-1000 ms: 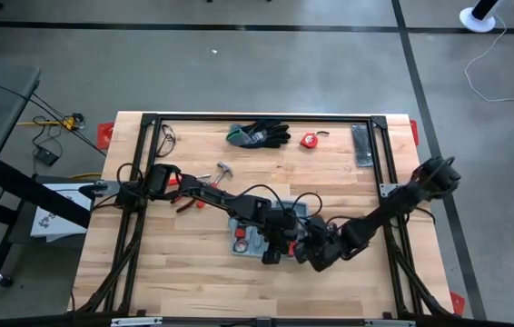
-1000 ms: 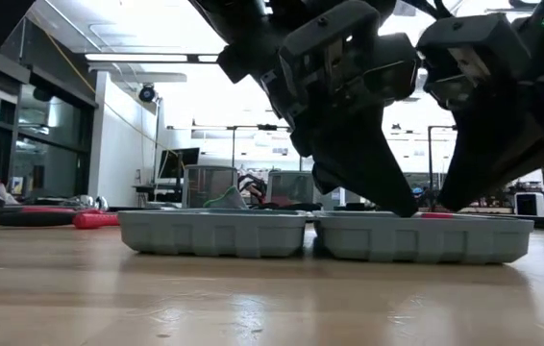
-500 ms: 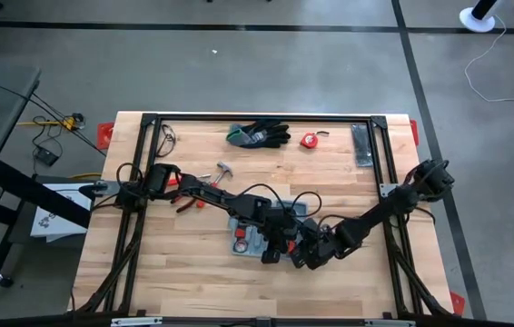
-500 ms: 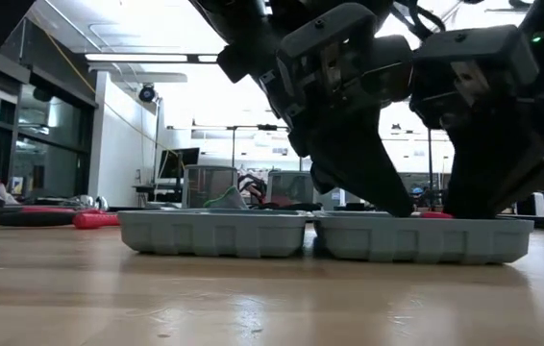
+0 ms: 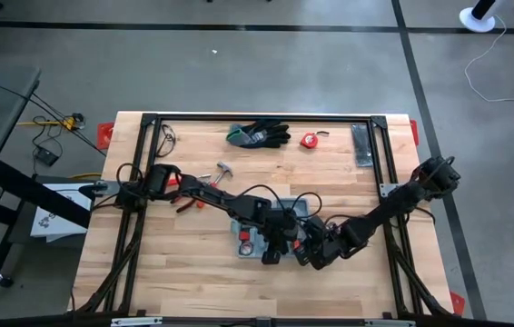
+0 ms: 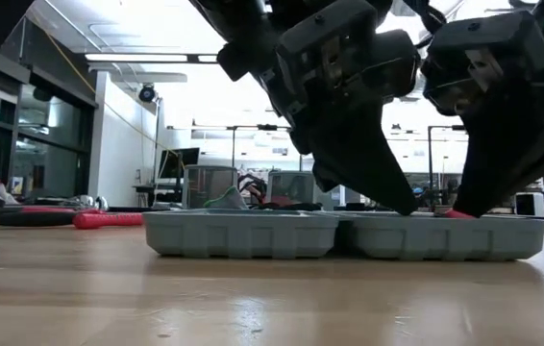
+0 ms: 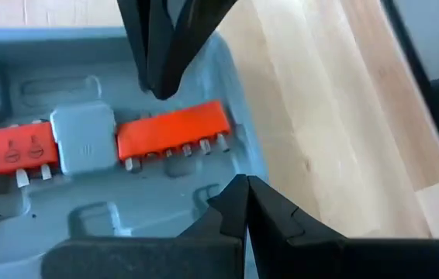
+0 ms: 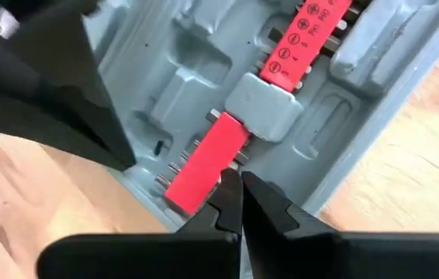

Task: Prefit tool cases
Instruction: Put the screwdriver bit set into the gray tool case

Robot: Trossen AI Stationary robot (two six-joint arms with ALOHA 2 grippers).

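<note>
Both grippers work over the open case, near the bench's middle.

The case (image 5: 261, 234) lies open, both halves flat. A red bit holder (image 8: 204, 164) already sits in its recess; the left half also holds a red piece and a round item, so I judge the fitting part done. The left gripper (image 7: 244, 194) and right gripper (image 8: 240, 188) each hang over the holder's half with jaws closed on nothing. Pliers (image 5: 189, 205) and a hammer (image 5: 224, 170) lie nearer the left edge, still outside the case.

Matt plastic case (image 8: 204, 62) — wood table (image 5: 193, 263).
</note>
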